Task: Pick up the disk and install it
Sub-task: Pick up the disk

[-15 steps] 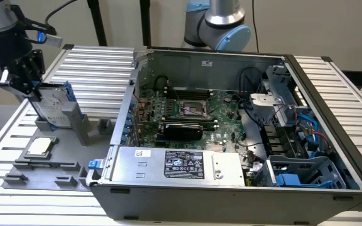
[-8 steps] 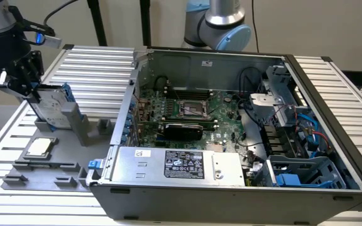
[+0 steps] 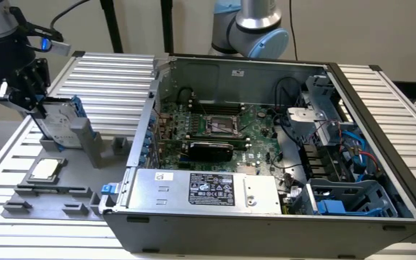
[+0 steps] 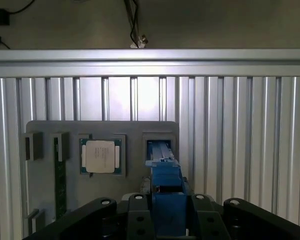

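The disk (image 3: 58,122), silver-grey with a white label and a bright blue frame, stands upright at the exterior view's left. Its lower end is at the tall slot of the grey fixture (image 3: 85,145). My gripper (image 3: 39,110) comes down on its upper end from above and is shut on it. In the wrist view the blue frame of the disk (image 4: 165,181) runs from between my black fingers (image 4: 138,212) down to the slot in the grey fixture (image 4: 45,200). The disk's lower end is not clear of the slot.
An open computer case (image 3: 266,62) fills the exterior view's middle and right, with the motherboard (image 3: 215,127), a silver power supply box (image 3: 201,189) and a drive cage (image 3: 345,201). A small square chip (image 3: 45,169) (image 4: 101,156) lies on the fixture. The table (image 3: 114,76) is ribbed aluminium.
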